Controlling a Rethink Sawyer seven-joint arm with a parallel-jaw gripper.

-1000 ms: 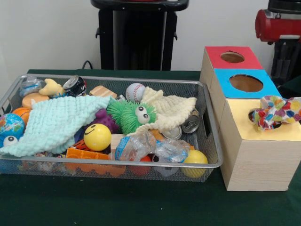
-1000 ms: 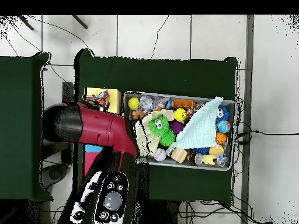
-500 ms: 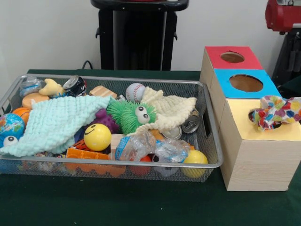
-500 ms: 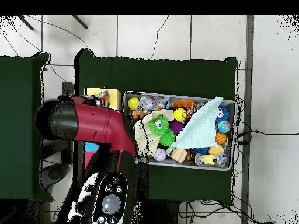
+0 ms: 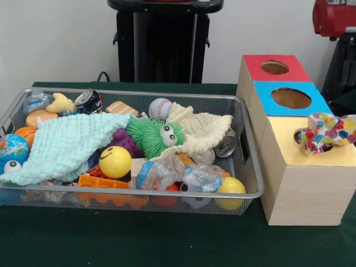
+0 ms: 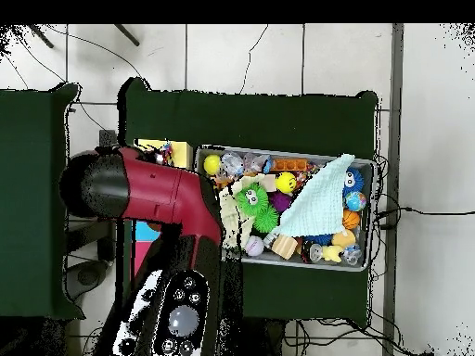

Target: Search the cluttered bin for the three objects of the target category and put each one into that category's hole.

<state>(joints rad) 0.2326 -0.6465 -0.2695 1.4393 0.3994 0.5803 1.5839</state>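
1. Pulling away from the box [image 5: 300, 189]: the red arm [image 5: 334, 16] now shows only at the top right corner of the front view, higher than a second ago. In the overhead view its bulk [image 6: 148, 190] looks a little larger.
2. The gripper itself shows only as a dark shape at the right edge of the front view, since the arm hides it from above. I cannot tell whether it is apart or together.
3. The multicoloured cloth [image 5: 325, 132] lies bunched over the hole in the yellow panel [image 5: 311, 158]. Most of it is still above the panel and it is not pushed through. Its position matches both earlier frames.
4. Judgement: the first drop looks done but incomplete, and the cloth may need a push to go down.
5. Bin contents are unchanged from earlier. The mint cloth [image 5: 61, 144] is draped over the toys at one end. The cream cloth [image 5: 203, 130] lies beside the green furry toy [image 5: 153, 136], towards the box end.
6. Judgement: if the category is cloths, these two remain. The cream one is nearer the arm.
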